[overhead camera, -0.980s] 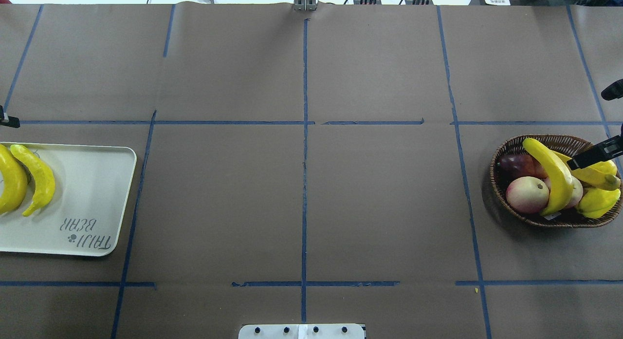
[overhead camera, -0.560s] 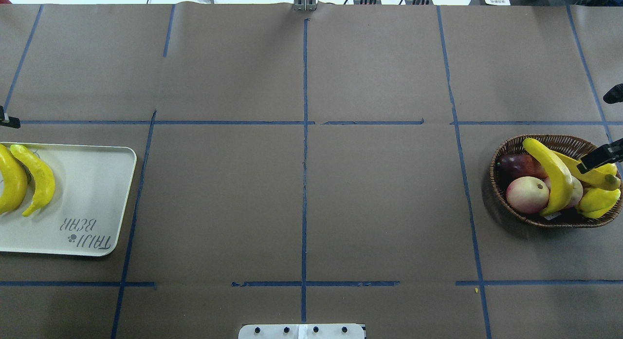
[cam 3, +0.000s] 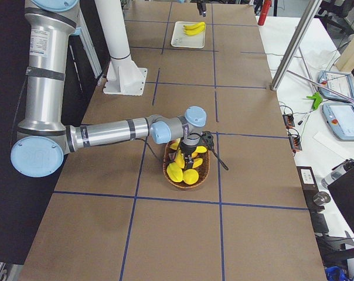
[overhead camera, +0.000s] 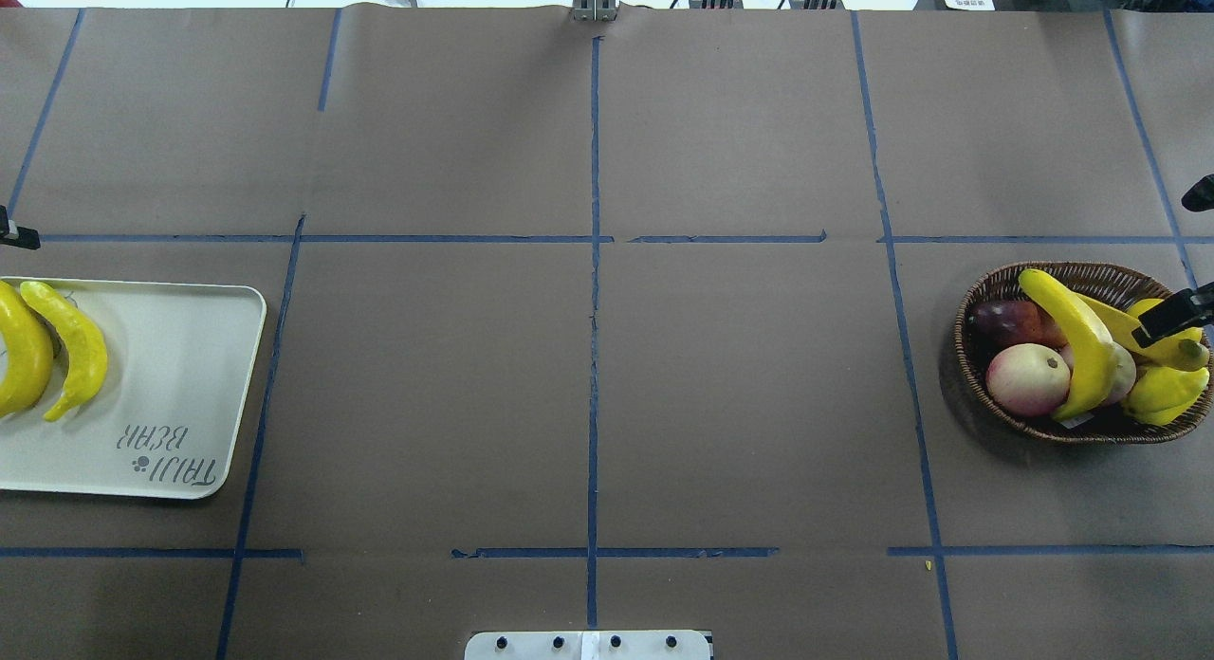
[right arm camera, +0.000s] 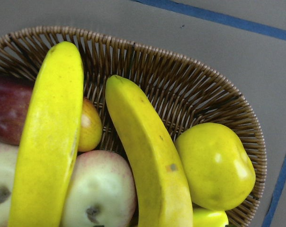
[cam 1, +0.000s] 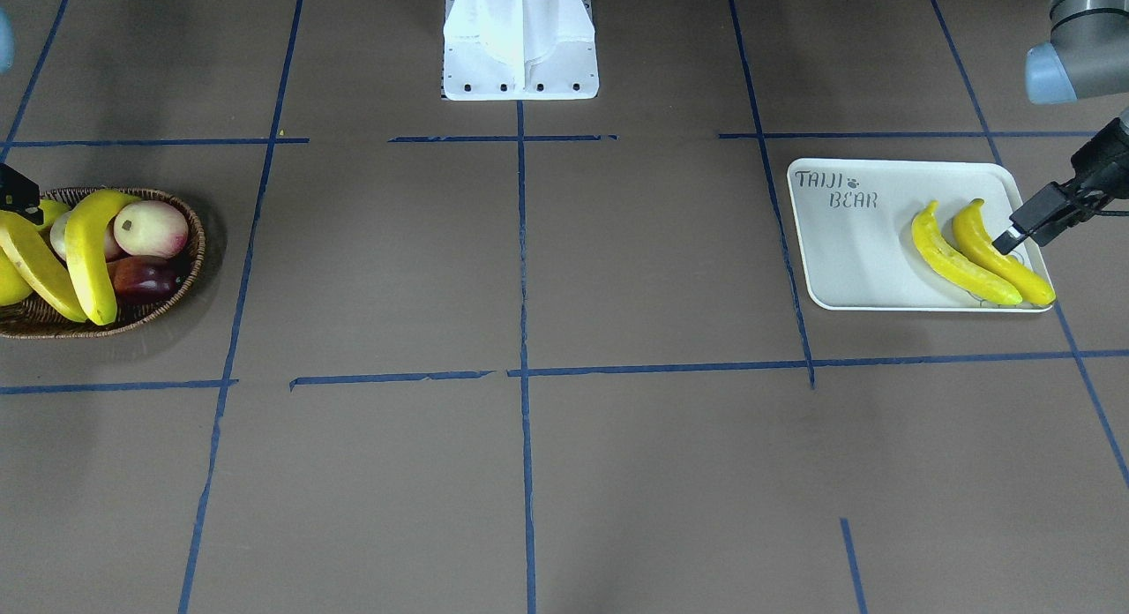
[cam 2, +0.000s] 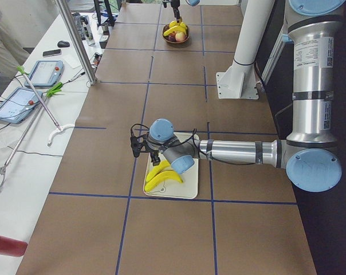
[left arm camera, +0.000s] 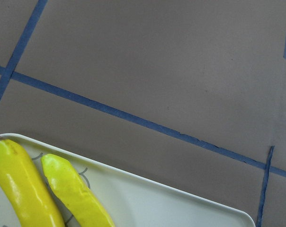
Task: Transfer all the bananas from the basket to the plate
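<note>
Inspected: white rectangular tray [cam 1: 847,270], lettered "TAIJI BEAR", carries two long yellow curved bananas [cam 1: 957,257] at its 3 o'clock end, front-facing view. Two further bananas [overhead camera: 1076,342] lie in the round brown wicker basket [overhead camera: 986,285]. The right gripper [overhead camera: 1159,271] stands spread wide above them. For the left gripper [cam 1: 1014,235], I cannot tell.

Light: bright, even, from overhead.
Shadows: soft, faint, cast beside the basket [overhead camera: 986,285].
Glare: small highlights on bananas [left arm camera: 20,189] in wrist views.
Focus: sharp in all views.
</note>
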{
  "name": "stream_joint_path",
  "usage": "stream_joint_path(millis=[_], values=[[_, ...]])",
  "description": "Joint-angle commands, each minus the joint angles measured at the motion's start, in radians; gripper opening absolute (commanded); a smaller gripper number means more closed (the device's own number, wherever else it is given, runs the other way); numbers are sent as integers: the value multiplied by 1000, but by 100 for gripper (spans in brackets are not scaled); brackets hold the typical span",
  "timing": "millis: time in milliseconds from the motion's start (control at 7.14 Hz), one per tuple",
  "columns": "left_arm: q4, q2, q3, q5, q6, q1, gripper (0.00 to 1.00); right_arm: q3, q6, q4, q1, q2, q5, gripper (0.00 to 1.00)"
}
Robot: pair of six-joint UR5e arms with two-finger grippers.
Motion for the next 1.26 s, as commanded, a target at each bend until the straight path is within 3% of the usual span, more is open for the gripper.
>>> stream_joint_path(millis=[0, 280, 1120], values=[[-3, 2, -4, 0, -2, 0, 100, -17, -8, 11, -2, -9, -2, 74], [-4, 8, -8, -2, -2, 0, 100, -16, -7, 11, -11, -9, -1, 61], [-4, 9, -10, -2, -2, 2, 100, -17, -7, 11, -54, -9, -11, 61]])
